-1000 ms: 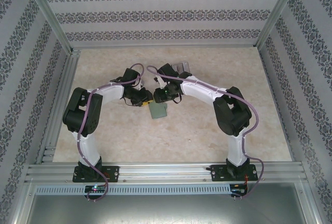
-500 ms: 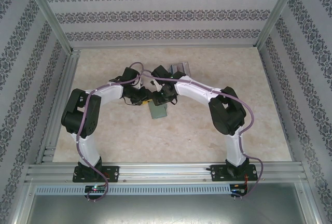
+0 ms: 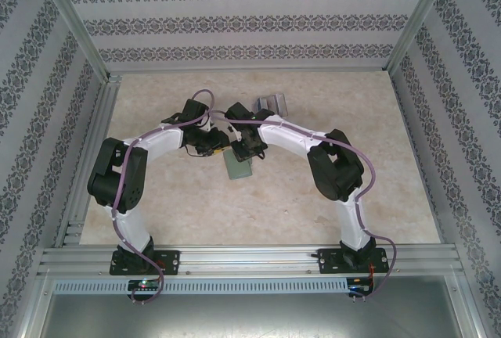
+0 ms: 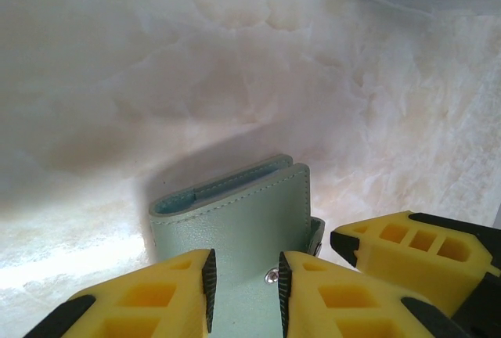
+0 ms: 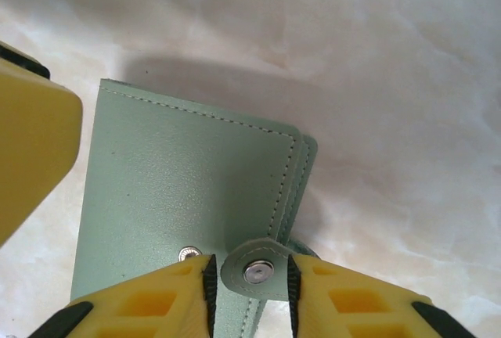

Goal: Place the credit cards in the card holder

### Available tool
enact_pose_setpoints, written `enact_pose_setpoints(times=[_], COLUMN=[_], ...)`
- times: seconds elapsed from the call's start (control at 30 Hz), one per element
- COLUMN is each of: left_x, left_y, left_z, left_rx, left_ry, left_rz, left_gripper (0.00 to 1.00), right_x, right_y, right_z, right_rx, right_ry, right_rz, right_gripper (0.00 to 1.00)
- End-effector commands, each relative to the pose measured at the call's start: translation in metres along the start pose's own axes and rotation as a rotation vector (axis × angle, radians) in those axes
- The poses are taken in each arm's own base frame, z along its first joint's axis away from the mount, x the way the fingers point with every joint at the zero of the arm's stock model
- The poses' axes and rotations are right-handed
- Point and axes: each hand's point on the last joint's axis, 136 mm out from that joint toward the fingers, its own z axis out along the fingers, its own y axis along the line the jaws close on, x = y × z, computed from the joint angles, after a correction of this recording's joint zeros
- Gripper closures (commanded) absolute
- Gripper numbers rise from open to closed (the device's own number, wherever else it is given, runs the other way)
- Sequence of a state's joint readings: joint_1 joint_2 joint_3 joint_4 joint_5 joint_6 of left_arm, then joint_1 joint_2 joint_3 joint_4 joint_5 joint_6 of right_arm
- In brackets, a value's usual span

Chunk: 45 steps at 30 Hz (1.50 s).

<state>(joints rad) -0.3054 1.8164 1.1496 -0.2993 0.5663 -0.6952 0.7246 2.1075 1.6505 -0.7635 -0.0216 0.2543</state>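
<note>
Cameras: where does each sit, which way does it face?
Top external: above, behind the bases, looking down on the table; shows both arms, card holder, credit cards.
Left wrist: on left arm, looking along left fingers, low across the card holder.
Right wrist: on right arm, looking down past right fingers onto its snap tab.
Shared: both wrist views show the card holder and the other arm's finger.
</note>
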Motion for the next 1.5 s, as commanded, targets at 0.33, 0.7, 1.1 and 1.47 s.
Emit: enact_pose_setpoints(times=[0.33,0.7,1.1,1.47], left_x=[-0.006,-0.003,0.021,0.029], left_y=[-0.002,-0.001,0.015,0.013], left_z=[-0.006,-0.008,-0.004,0.007], left_rx=[0.002,-0.003,0.008,0.084], left_ry=[-0.025,-0.018,0.013,0.036], left_rz=[0.024,0.032,0.035,-0.019], left_gripper=[0.7,0.7,0.7,0.76], right_x=[0.001,0.002,0.021,-0.005], right_y=[-0.008,-0.016,-0.043,0.014], right_z=[-0.006,-0.016,-0.027,-0.056], right_rx=[0.068,0.042,-0.12,-0.459], right_ry=[-0.007,-0.035,-0.109,-0.176], right_rz=[-0.029,0.016,0.226,0.27], right_gripper=[0.81,0.86,0.7,0.65])
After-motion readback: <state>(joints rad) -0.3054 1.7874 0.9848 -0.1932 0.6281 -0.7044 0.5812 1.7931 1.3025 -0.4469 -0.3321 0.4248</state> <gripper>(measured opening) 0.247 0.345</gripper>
